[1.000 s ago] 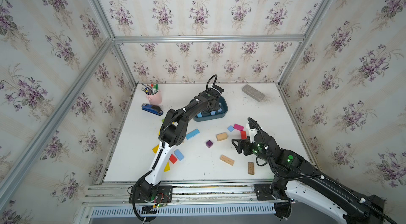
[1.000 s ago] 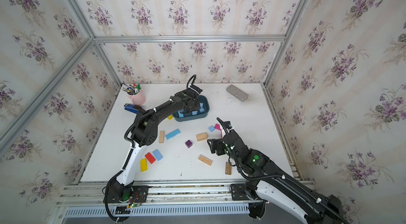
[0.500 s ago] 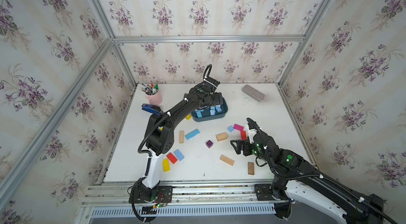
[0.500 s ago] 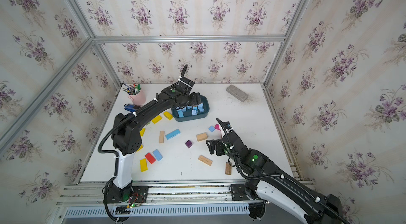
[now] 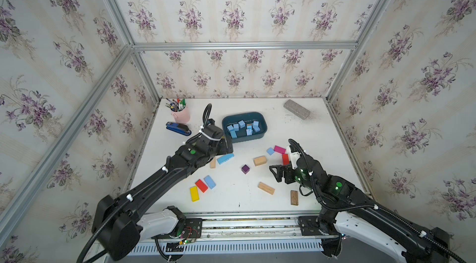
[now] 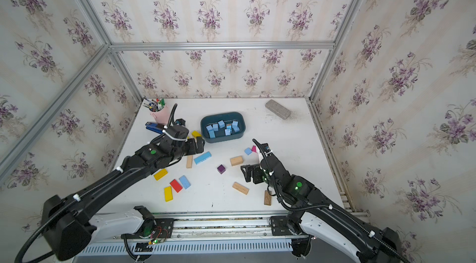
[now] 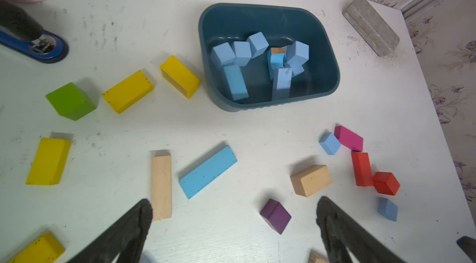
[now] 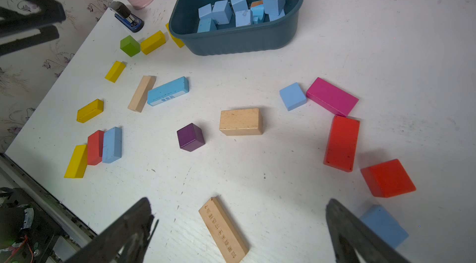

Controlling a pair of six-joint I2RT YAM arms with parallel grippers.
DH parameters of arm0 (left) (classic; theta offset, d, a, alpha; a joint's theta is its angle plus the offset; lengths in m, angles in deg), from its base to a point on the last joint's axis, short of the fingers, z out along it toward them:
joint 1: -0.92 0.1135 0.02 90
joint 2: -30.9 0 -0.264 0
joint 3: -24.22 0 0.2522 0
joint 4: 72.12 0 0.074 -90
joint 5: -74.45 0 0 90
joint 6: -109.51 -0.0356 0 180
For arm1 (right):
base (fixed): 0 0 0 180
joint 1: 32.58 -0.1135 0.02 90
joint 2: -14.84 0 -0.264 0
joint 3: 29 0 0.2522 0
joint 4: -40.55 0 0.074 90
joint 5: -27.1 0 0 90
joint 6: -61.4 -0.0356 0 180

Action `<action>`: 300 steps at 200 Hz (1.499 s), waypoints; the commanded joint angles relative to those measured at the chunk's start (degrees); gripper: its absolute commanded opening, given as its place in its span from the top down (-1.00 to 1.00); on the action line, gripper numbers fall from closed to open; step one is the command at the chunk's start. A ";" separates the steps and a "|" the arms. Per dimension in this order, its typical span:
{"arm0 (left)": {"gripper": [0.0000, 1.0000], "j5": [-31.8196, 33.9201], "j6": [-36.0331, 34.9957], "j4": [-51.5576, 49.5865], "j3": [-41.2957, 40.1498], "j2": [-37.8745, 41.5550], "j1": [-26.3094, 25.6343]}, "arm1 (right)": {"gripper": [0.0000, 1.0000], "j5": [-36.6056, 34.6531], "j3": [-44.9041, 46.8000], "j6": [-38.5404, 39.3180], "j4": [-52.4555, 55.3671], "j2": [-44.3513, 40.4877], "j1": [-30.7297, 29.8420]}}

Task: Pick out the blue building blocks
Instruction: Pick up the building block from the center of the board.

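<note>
Blocks lie scattered across the white table (image 5: 309, 130). Far left, near the front edge, a blue brick (image 5: 210, 181) lies touching a red block (image 5: 201, 185). My left jaws hover wide apart and empty, just beside the teal bin (image 5: 247, 139), with a long blue brick (image 5: 225, 158) flat on the table near them. Several blue building blocks (image 5: 242, 127) are piled inside the bin. Right of it, a small blue cube (image 5: 270, 151) sits just beside a pink block (image 5: 279, 149). My right jaws stand wide apart, holding nothing, and another blue block (image 8: 383, 225) lies close by one tip.

left gripper (image 7: 233, 205) and right gripper (image 8: 239, 203) hover, jaws spread wide.
</note>
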 commanded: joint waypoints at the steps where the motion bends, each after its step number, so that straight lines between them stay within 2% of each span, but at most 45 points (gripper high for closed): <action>1: -0.99 2.80 3.66 1.45 -5.86 4.78 0.00 | -0.99 0.22 0.14 0.07 -1.45 0.34 0.02; 17: -0.99 2.98 4.16 1.54 -9.65 6.98 -0.04 | -0.99 0.18 0.06 0.24 -1.52 0.76 0.02; 34: -0.98 2.85 1.71 1.52 -11.02 7.30 -0.01 | -1.00 0.22 -0.17 0.30 -1.21 1.10 -0.04; 64: -0.98 -1.45 -11.61 1.16 -8.82 4.21 -0.02 | -0.99 0.50 -0.09 0.16 -1.17 0.96 -0.03; 99: -0.98 -7.64 -22.91 -2.15 -3.45 -4.40 0.00 | -0.99 0.31 -0.22 0.43 -1.16 1.31 0.02; 135: -0.98 -6.98 -28.61 -9.95 5.59 -19.36 0.00 | -0.99 0.24 -0.32 0.35 -1.12 1.90 0.02; 163: -0.91 -4.78 -29.97 -13.49 10.88 -27.28 0.02 | -0.99 0.06 -0.33 0.24 -1.04 2.72 0.02; 212: -0.74 -3.99 -31.17 -14.25 14.99 -34.31 -0.02 | -0.99 0.27 -0.35 0.40 -1.16 3.26 0.02; 256: -0.60 -3.99 -31.72 -14.55 17.73 -39.17 -0.03 | -0.99 0.22 0.03 0.24 -1.56 3.35 -0.06; 270: -0.47 -3.92 -31.73 -14.55 18.27 -40.15 0.09 | -0.99 0.23 0.00 0.26 -1.57 3.66 0.01; 300: -0.45 -3.05 -32.07 -14.59 19.14 -41.30 0.20 | -0.99 0.40 -0.09 0.38 -1.38 3.94 0.02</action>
